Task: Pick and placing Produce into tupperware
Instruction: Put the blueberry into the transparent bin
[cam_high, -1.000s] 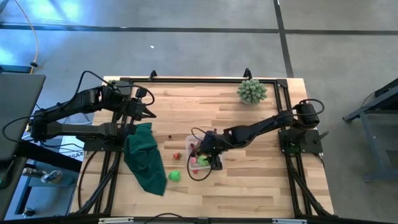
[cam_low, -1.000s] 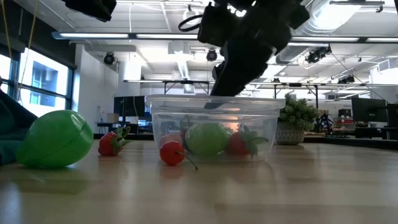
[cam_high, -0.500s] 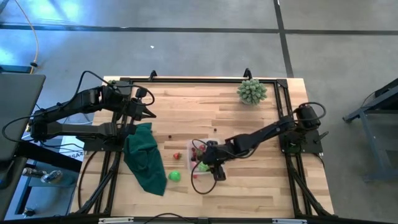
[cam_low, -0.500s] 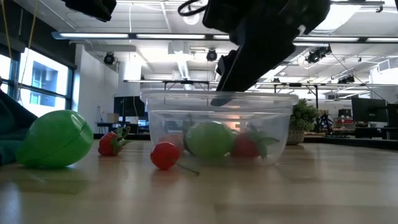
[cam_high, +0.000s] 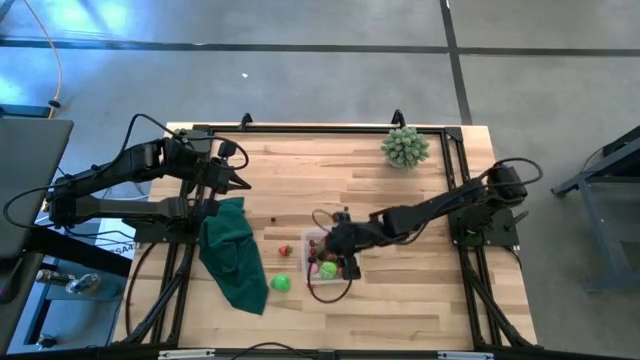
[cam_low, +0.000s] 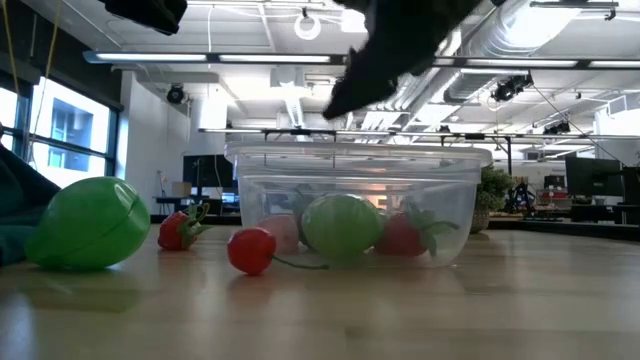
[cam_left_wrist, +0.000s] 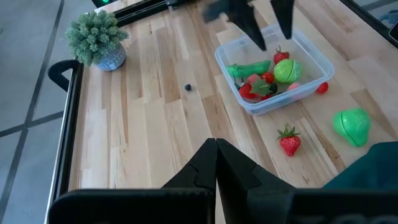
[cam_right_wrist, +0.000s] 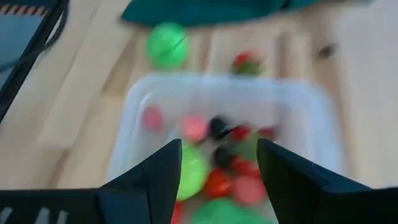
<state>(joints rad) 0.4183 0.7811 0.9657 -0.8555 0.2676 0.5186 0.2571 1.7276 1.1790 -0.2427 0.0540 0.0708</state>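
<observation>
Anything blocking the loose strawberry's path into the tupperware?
Nothing visible. The strawberry lies on bare wood beside the tupperware, with a clear gap between them. The right tool hangs open over the container, empty.

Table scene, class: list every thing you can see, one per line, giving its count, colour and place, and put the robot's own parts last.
tupperware: one, clear, mid-table, holding produce.
produce in the tupperware: several, red, pink and green; exact count unclear.
green round fruit: one, bright green, on the wood beside the cloth.
strawberry: one, red with green leaves, between the tupperware and the cloth.
small red piece: one, red, on the wood just outside the tupperware wall.
cloth: one, dark green, left part of the table.
plant: one, pale green, spiky, far right corner.
table: one, light wood.
left gripper: shut, at the table's left side, away from the tupperware.
right gripper: open, above the tupperware.
</observation>
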